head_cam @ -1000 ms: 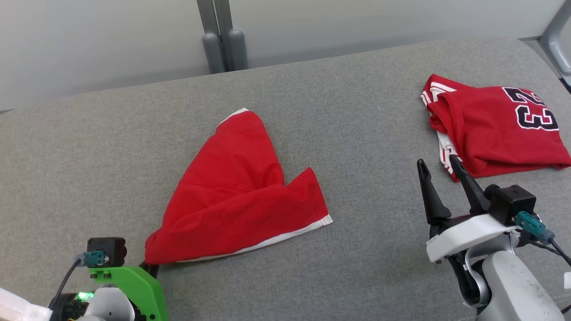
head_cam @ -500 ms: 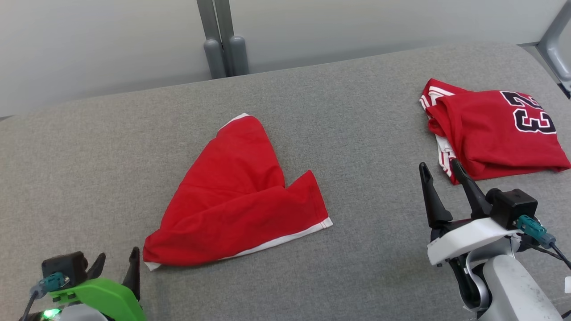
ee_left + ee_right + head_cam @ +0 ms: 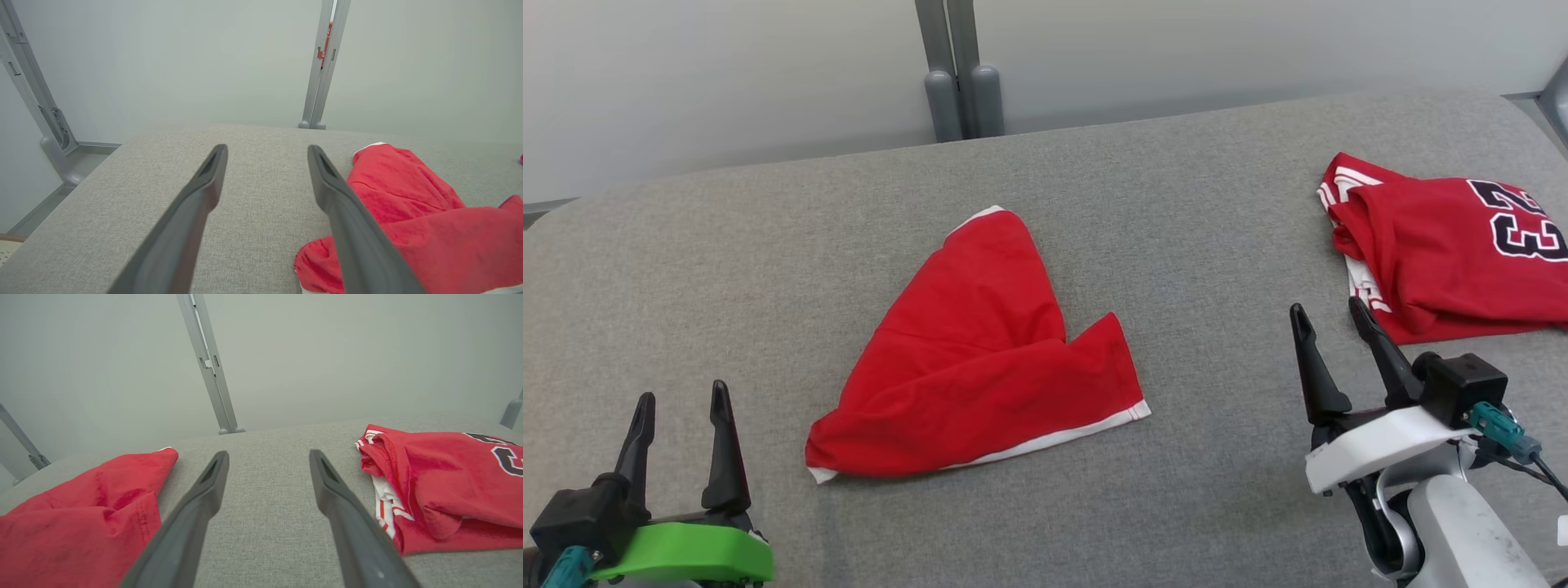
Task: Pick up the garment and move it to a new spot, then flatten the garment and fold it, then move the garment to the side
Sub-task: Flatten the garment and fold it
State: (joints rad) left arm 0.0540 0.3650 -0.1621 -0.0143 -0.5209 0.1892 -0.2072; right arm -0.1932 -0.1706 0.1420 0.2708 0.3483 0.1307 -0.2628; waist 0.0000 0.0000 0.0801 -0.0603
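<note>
- Head view: the red garment (image 3: 980, 359) lies crumpled mid-way across the surface (image 3: 1176, 204), clear of my left jaws and right jaws, both spread, empty.
- Left wrist view: its rolled corner beside my left jaws.

Left gripper (image 3: 682, 392) released the garment (image 3: 980, 359) (jaws now apart).

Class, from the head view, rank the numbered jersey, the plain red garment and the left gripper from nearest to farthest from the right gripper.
From the right gripper:
1. numbered jersey, just beyond its fingertips, on the right.
2. plain red garment, mid-table, to its left.
3. left gripper, far left, near edge.
</note>
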